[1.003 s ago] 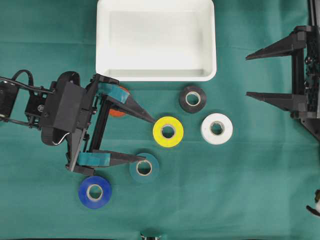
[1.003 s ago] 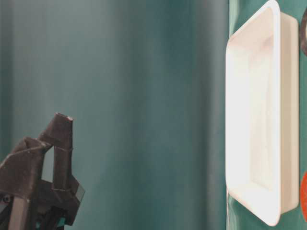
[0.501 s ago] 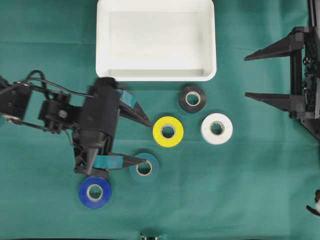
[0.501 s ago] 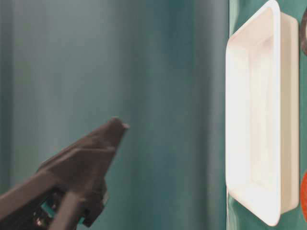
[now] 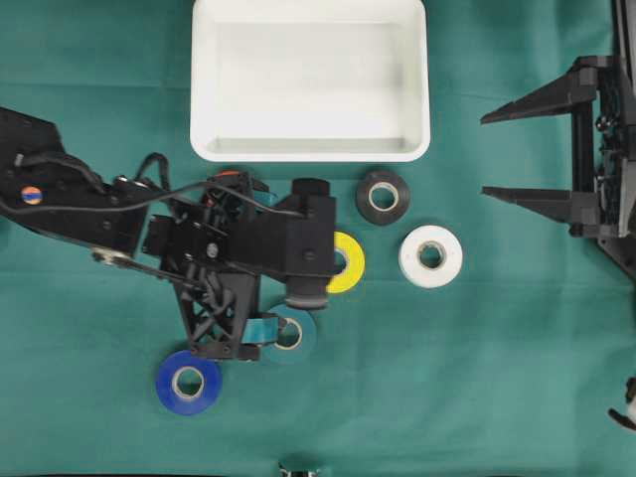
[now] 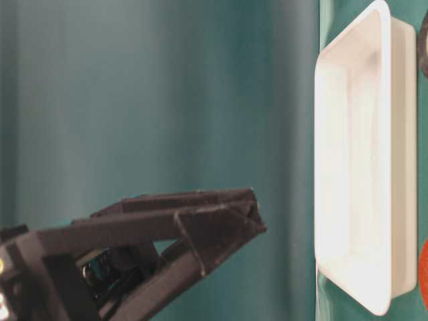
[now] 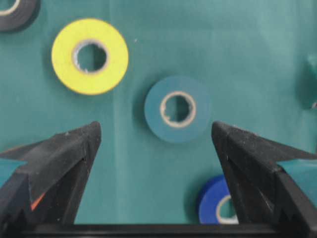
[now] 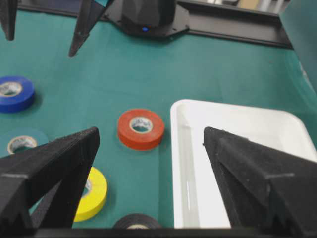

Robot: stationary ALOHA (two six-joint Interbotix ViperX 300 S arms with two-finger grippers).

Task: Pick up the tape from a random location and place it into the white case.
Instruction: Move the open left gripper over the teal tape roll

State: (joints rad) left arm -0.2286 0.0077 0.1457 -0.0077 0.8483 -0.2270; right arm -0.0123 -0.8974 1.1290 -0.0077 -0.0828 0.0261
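The left gripper [image 7: 156,134] is held spread wide above the teal tape [image 7: 177,108], apparently to straddle it. The white case [image 5: 310,149] is seen empty at upper centre, while the right gripper [image 5: 497,151] is kept spread, idle, at right.

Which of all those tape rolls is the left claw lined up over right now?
The teal roll. In the left wrist view it lies centred between the open left end effector's fingers, while the yellow roll and blue roll sit off to the sides.

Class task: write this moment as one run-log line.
left pincer: open, above teal tape | right pincer: open, idle | white case: empty | tape: none picked
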